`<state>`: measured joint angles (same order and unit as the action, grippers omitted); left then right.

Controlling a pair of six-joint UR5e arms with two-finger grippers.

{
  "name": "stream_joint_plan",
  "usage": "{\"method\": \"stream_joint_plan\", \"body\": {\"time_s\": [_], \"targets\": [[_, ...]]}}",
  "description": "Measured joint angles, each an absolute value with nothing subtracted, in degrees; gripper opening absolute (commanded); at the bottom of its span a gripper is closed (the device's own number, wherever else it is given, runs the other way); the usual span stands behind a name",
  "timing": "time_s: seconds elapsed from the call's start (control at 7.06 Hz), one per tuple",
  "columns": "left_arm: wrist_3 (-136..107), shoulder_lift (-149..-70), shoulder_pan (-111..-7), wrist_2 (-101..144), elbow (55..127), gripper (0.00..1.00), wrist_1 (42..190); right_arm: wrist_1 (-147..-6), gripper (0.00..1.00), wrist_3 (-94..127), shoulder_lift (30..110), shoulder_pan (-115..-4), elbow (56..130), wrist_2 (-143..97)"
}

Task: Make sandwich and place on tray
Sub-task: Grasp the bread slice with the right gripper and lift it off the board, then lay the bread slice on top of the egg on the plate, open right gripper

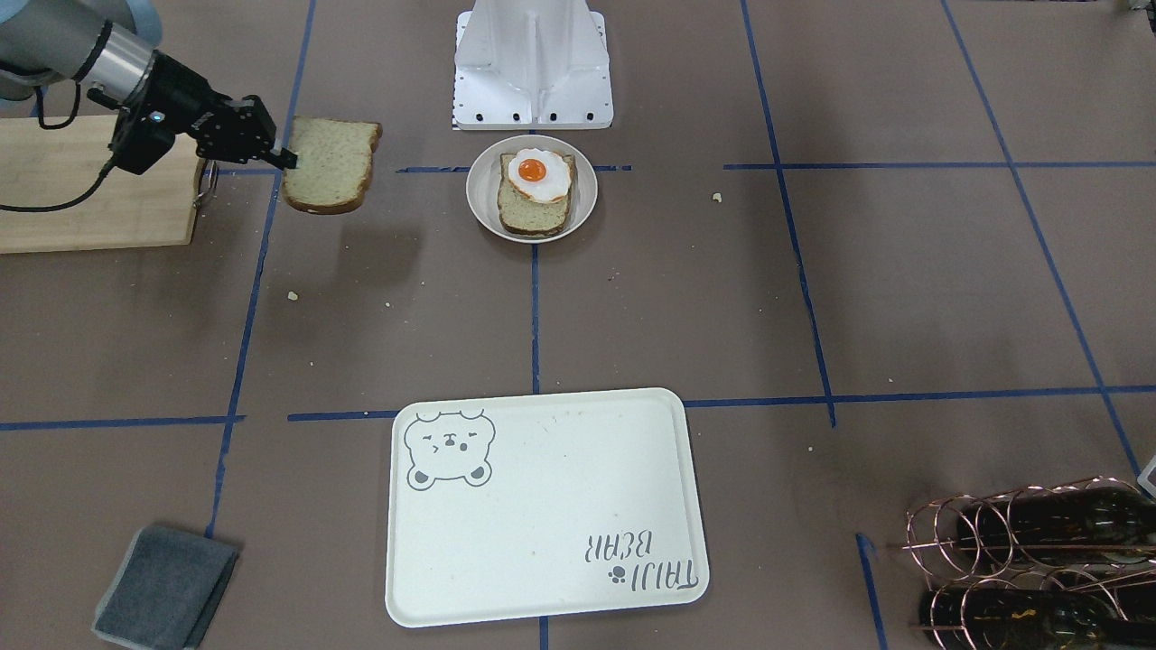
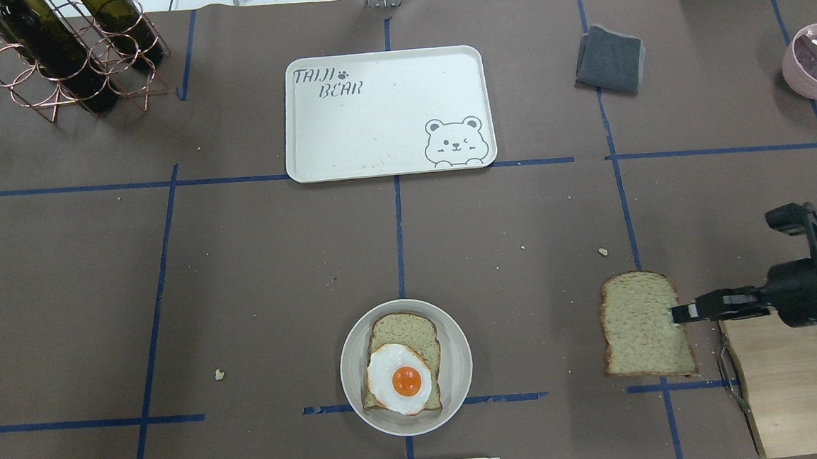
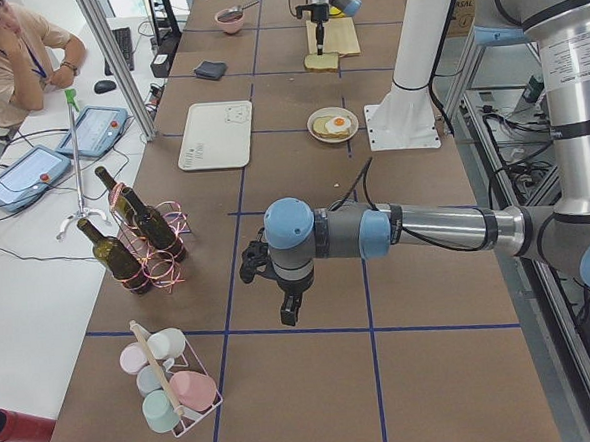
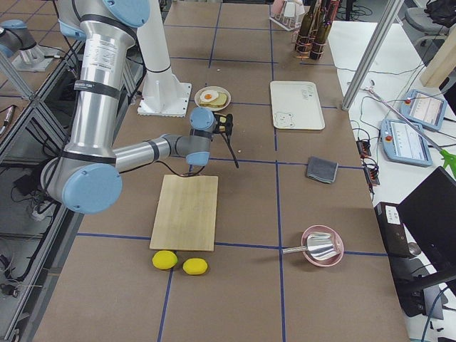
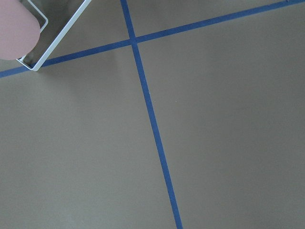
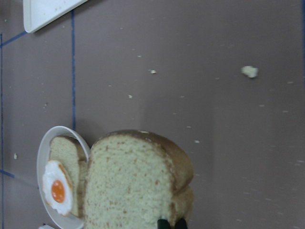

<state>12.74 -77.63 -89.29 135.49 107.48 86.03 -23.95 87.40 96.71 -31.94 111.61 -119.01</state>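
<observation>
right end effector [image 2: 677, 312] is clamped on the edge of a bread slice [image 2: 641, 325], fingers pinching the side nearest the wrist. Slice is held roughly flat, off the table [image 2: 241, 282]; the shadow under it in the front view is offset, so it's airborne. Cutting board [image 2: 794, 390] sits just behind and below the wrist, not touching the slice. Second slice [image 2: 404, 329] lies in the round white dish [image 2: 350, 375], straight out past the fingertips and beyond the held slice, well apart. Egg [image 2: 403, 379] is on top of it, yolk up, covering the half nearer the robot base. Wrist cam agrees: held slice in the foreground, dish w/ egg off past its far edge. Tray [image 2: 373, 118] is far out, fwd and across from the right end effector, w/ nothing on it. Left end effector [image 3: 289, 312] shows only in the side view, hanging pointed down over bare table, well away from everything; can't tell if it's open or closed.
</observation>
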Motion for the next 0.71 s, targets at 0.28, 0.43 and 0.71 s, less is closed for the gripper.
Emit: {"method": "stream_joint_plan", "body": {"time_s": [0.28,0.43,0.71], "targets": [[12.74,-77.61,-89.25,135.48,107.25,1.0,85.97,-39.03,0.0,89.64,82.18,-22.2,112.1,-107.92],[12.73,-77.63,-89.22,135.5,107.13,1.0,85.98,-43.73,0.0,89.83,77.11,-18.14,111.2,-103.12],[12.67,-77.63,-89.21,135.47,107.06,1.0,86.0,-46.21,0.0,89.78,72.32,-14.84,107.8,-99.5]]}}
